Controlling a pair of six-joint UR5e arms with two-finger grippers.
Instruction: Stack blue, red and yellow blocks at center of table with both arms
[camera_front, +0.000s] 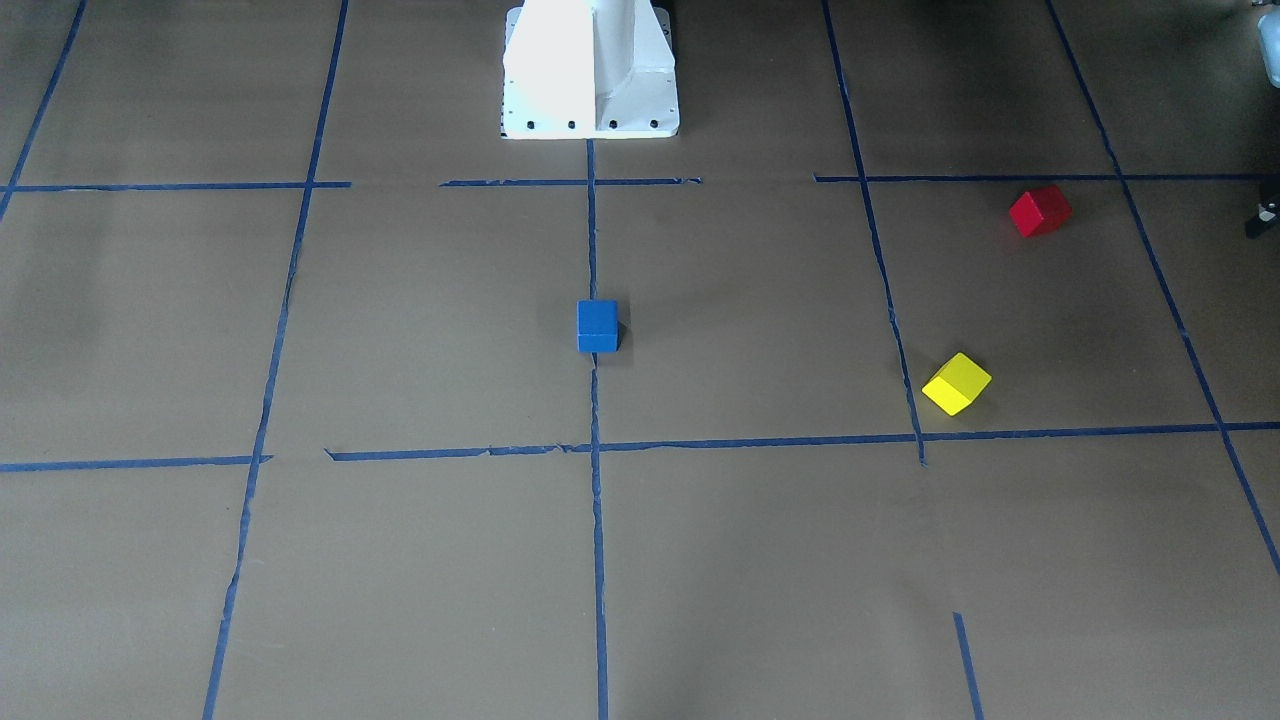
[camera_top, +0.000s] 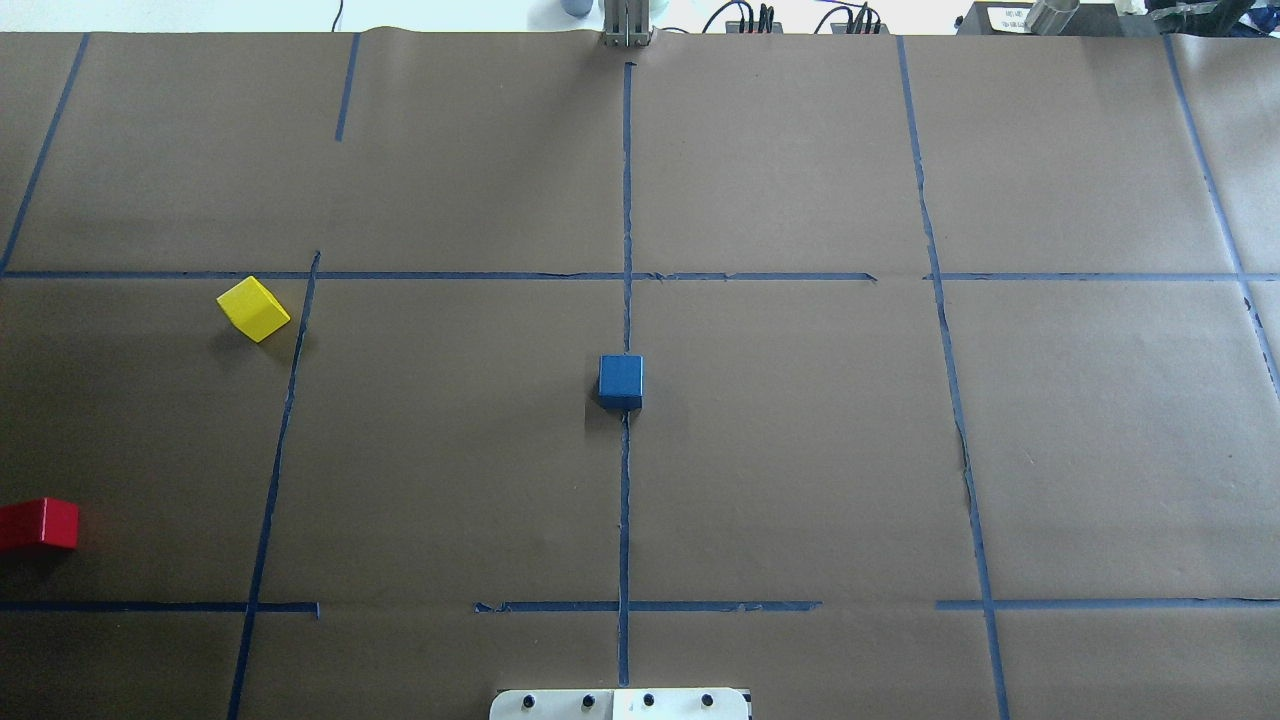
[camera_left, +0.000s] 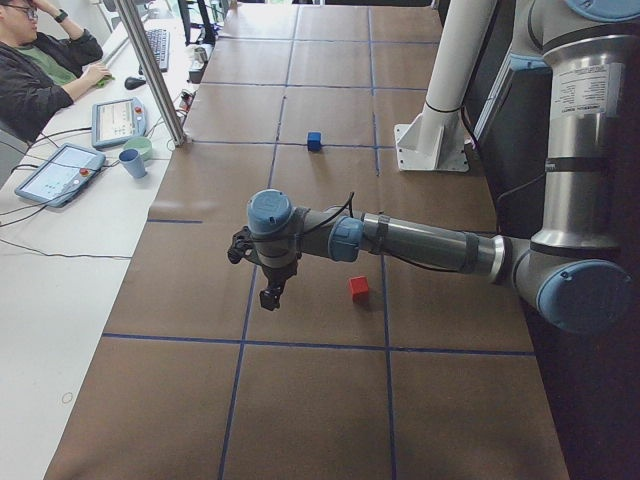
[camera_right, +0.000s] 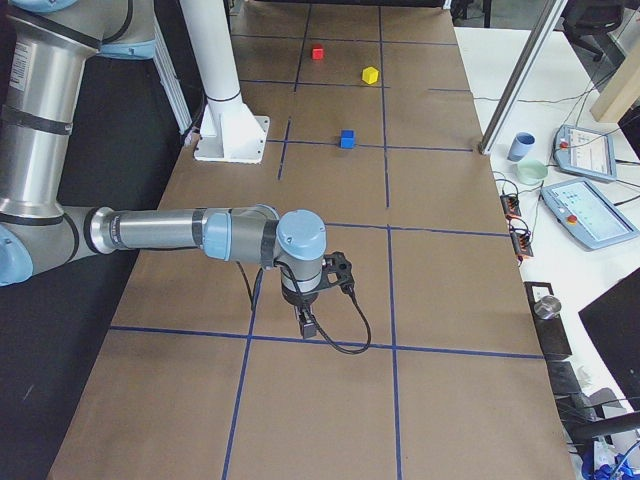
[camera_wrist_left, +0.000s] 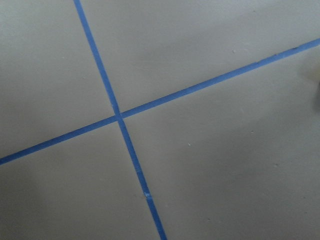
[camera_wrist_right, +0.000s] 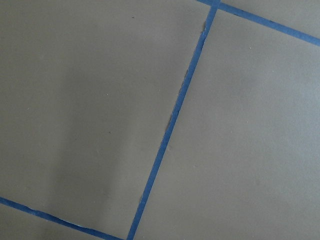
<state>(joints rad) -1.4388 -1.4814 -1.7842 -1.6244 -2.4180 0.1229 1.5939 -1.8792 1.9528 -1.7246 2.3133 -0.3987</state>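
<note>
We see the blue block (camera_top: 620, 380) alone at table centre, sitting on the centre tape line (camera_top: 626, 200). The yellow block (camera_top: 253, 308) and red block (camera_top: 40, 524) lie on the robot's left side, apart from each other, red nearer the robot. Nothing is stacked. The left gripper (camera_left: 270, 297) hangs above the table near red. The right gripper (camera_right: 305, 325) is at the far right end, well apart from all blocks. We get both only in side views, but both are wide open and neither has hold of anything.
</note>
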